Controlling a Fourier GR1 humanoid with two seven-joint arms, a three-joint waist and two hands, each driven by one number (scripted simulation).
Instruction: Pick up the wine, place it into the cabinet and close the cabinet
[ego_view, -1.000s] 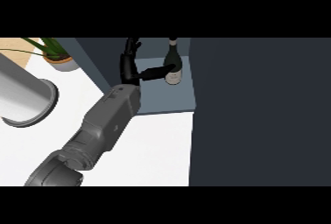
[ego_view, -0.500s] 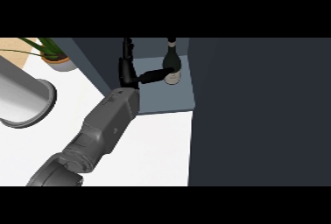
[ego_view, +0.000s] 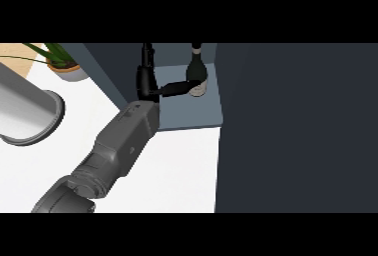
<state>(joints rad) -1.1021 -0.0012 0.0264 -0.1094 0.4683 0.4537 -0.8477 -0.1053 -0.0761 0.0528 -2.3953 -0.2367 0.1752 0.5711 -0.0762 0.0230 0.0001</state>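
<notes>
— Head view: where is the wine?
— The wine bottle (ego_view: 196, 70) stands upright on the cabinet (ego_view: 184, 112) shelf, just beside the dark door (ego_view: 295, 125)

— And the hands?
— The left hand (ego_view: 159, 90) reaches into the cabinet, thumb touching the bottle's base, fingers straight, clasping nothing. A potted plant (ego_view: 63, 62) sits behind

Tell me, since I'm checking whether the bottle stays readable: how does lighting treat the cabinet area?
Head view: the wine bottle is dark against the grey-blue cabinet shelf, its outline still legible; the black left hand blends into the shadowed cabinet wall; the cabinet door is uniformly dark; the white counter is bright, without glare.
</notes>
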